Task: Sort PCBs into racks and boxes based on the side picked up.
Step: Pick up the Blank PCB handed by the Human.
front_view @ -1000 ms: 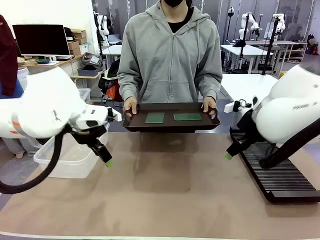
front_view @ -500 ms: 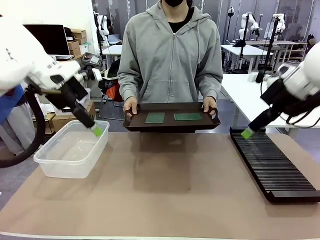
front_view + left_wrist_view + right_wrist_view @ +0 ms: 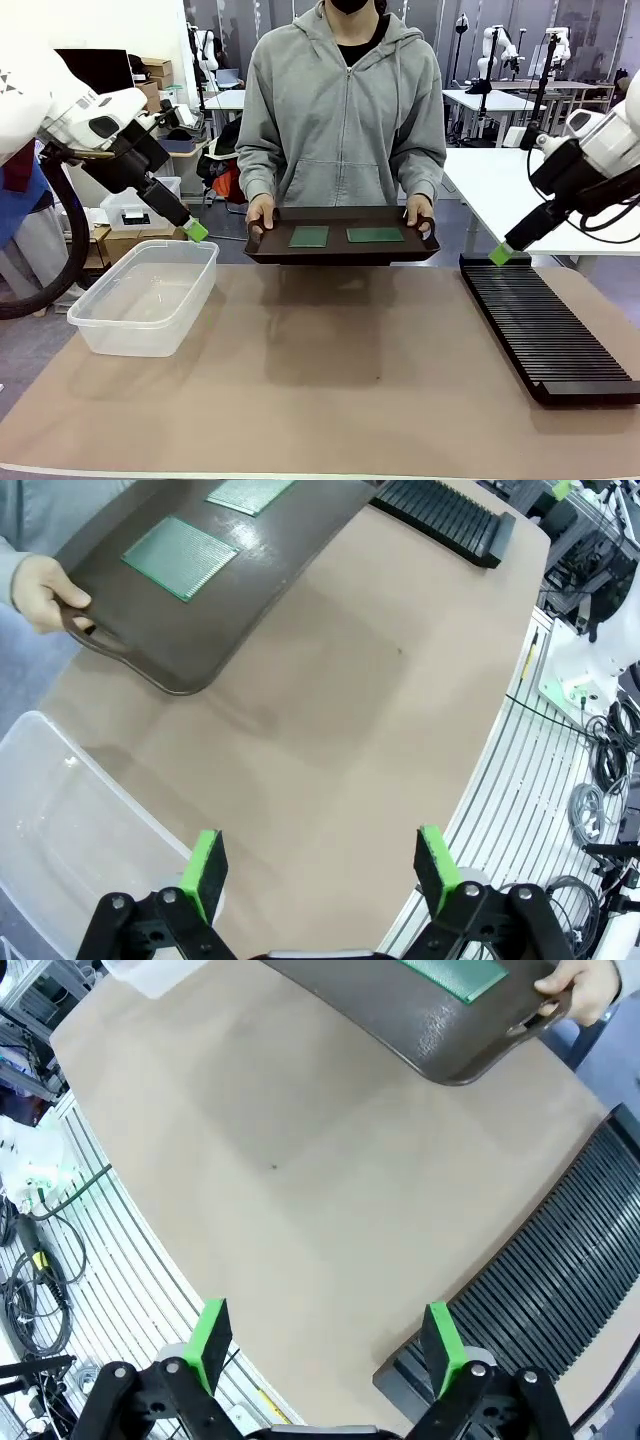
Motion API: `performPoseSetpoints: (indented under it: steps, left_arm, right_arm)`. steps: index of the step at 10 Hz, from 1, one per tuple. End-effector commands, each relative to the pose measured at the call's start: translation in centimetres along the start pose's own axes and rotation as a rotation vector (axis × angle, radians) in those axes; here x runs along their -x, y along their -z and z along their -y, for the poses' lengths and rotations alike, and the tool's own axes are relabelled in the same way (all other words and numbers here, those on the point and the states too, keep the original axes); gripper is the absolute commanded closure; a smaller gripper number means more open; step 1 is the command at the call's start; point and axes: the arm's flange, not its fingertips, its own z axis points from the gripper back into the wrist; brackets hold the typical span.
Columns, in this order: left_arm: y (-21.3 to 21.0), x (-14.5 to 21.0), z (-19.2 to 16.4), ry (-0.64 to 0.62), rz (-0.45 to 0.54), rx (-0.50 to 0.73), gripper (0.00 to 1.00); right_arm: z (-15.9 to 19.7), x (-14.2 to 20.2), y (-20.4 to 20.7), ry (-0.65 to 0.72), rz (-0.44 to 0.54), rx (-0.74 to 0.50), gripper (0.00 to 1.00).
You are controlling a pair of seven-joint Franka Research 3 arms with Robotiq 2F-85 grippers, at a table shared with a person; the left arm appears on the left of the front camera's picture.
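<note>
Both rose clear: left gripper (image 3: 196, 231) at 9 o'clock, right gripper (image 3: 500, 255) at 3, jaws apart, awaiting PCBs (image 3: 309, 236) on the tray (image 3: 340, 257) held out at 12.

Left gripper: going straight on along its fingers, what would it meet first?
Probably the bare table, between the clear tub and the tray; nothing stands nearer to the left gripper, though depth is unclear.

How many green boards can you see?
2. The left board and the right board lie flat, side by side and apart, on the dark tray the person holds. None looks hidden.
</note>
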Motion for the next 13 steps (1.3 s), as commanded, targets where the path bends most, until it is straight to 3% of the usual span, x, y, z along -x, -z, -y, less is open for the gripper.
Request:
performPoseSetpoints:
  steps: [1, 2, 3, 5, 6, 7, 10, 11, 13]
  left_arm:
    - [0.2, 0.3, -0.1, 0.002, 0.001, 0.033, 0.0]
    - [0.0, 0.0, 0.0, 0.0, 0.0, 0.0, 0.0]
    - [-2.0, -0.6, -0.6, -0.007, -0.031, 0.094, 0.0]
    - [-8.0, -1.5, -1.5, 0.187, 0.038, 0.172, 0.0]
    - [-10.1, -1.4, -1.8, 0.263, 0.045, 0.174, 0.0]
    - [-12.3, -1.6, -2.3, 0.309, 0.036, 0.117, 0.0]
    - [-18.4, -2.2, -3.4, 0.365, 0.037, 0.024, 0.0]
    - [-20.5, -2.0, -3.8, 0.383, 0.078, 0.052, 0.0]
    - [-24.1, -1.9, -4.0, 0.333, 0.069, 0.031, 0.0]
  right_arm:
    - [0.1, -0.1, 0.2, 0.001, 0.021, -0.001, 0.0]
    - [0.1, -0.1, 0.2, 0.001, 0.021, -0.001, 0.0]
    - [0.0, 0.1, 0.2, 0.002, -0.005, 0.0, 0.0]
    - [-0.1, -1.1, -5.3, -0.077, -0.043, -0.023, 0.0]
    - [0.9, -1.4, -8.3, -0.096, 0.004, -0.087, 0.0]
    - [1.3, -1.7, -11.7, -0.116, 0.004, -0.045, 0.0]
    - [1.3, -2.6, -21.3, -0.162, 0.083, -0.079, 0.0]
    - [0.9, -2.5, -24.2, -0.173, 0.11, -0.063, 0.0]
    - [0.3, -2.1, -29.4, -0.192, 0.142, 0.006, 0.0]
